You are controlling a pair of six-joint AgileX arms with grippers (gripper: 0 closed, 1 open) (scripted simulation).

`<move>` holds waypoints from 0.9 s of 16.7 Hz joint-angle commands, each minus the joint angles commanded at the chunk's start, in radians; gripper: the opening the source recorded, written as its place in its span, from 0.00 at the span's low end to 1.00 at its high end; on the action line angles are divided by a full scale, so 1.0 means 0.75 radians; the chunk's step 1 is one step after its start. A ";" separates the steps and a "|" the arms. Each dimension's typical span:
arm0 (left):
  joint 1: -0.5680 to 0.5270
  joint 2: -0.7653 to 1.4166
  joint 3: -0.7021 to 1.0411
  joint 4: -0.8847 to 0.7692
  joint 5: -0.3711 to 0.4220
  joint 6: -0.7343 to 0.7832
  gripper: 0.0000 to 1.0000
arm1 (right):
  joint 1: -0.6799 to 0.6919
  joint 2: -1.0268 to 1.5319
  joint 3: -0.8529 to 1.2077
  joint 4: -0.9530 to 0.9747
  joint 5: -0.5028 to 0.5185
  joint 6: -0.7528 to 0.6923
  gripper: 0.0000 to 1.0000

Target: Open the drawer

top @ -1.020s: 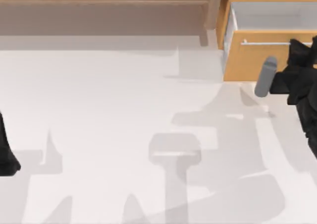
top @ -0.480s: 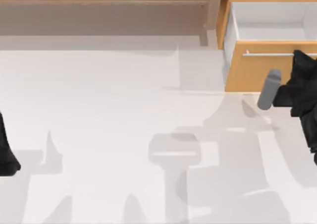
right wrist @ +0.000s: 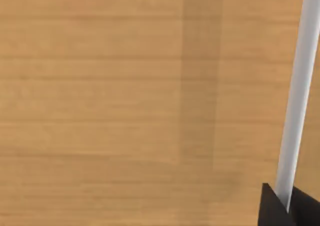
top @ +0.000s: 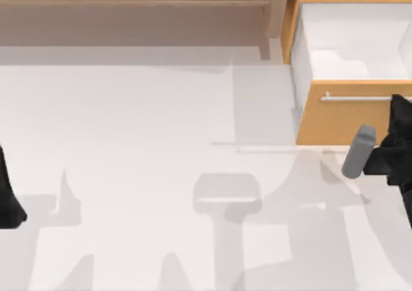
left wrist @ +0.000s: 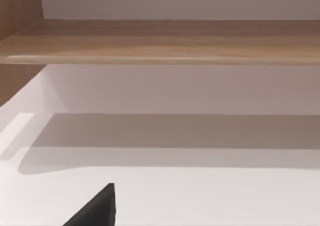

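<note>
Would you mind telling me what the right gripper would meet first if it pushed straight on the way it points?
Most likely the drawer front: the right gripper faces the wood, its fingers at the handle.

The drawer point(top: 351, 78) stands pulled out at the table's point(top: 141, 143) far right, just right of the shelf unit point(top: 135, 8). The right gripper point(top: 400, 107) sits at the drawer's handle point(top: 357, 98), before its front. The left arm point(top: 8, 194) is far left of the drawer.
</note>
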 joint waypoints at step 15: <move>0.000 0.000 0.000 0.000 0.000 0.000 1.00 | 0.006 -0.006 -0.016 0.015 0.006 0.000 0.75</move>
